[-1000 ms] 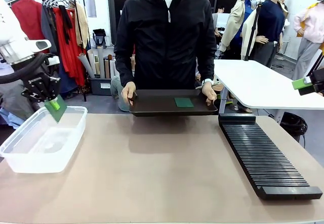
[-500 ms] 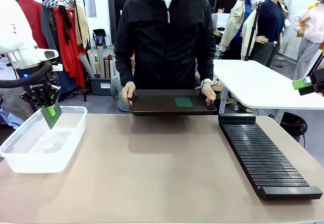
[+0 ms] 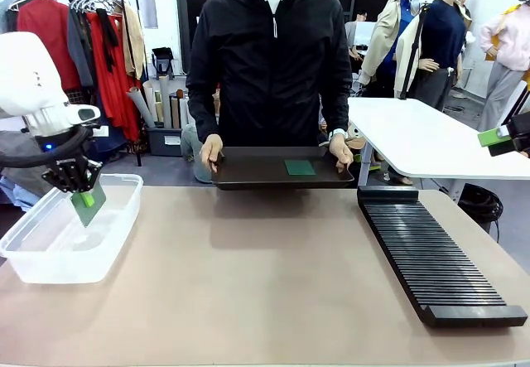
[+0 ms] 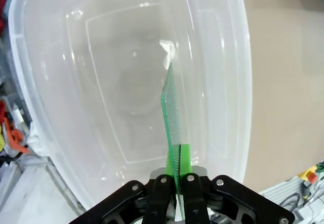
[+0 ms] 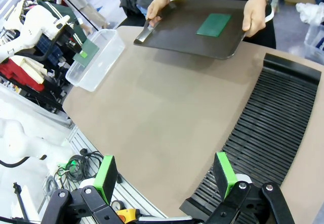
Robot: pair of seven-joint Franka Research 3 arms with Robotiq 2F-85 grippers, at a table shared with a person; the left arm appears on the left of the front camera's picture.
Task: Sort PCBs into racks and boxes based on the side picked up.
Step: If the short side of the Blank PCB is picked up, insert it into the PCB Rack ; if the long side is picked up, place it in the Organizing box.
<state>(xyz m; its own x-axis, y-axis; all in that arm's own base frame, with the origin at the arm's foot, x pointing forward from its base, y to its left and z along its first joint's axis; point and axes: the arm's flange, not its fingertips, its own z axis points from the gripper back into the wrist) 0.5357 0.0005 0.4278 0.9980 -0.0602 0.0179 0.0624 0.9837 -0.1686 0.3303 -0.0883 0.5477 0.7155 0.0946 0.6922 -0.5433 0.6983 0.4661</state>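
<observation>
My left gripper is shut on a green PCB and holds it on edge over the clear plastic box at the table's left. In the left wrist view the PCB stands edge-on above the box's bare floor, pinched between the fingers. Another PCB lies on the dark tray that the person holds at the far edge. The long black rack lies on the right. High off the table's right side, my right gripper is open and holds nothing.
The person's hands grip both ends of the tray. A white table stands behind the rack. The brown tabletop stretches between box and rack. Clothes racks stand in the background.
My left gripper has lowered the PCB and shifted slightly, bringing it down toward the box's opening. The right arm, the tray and the person have stayed put.
</observation>
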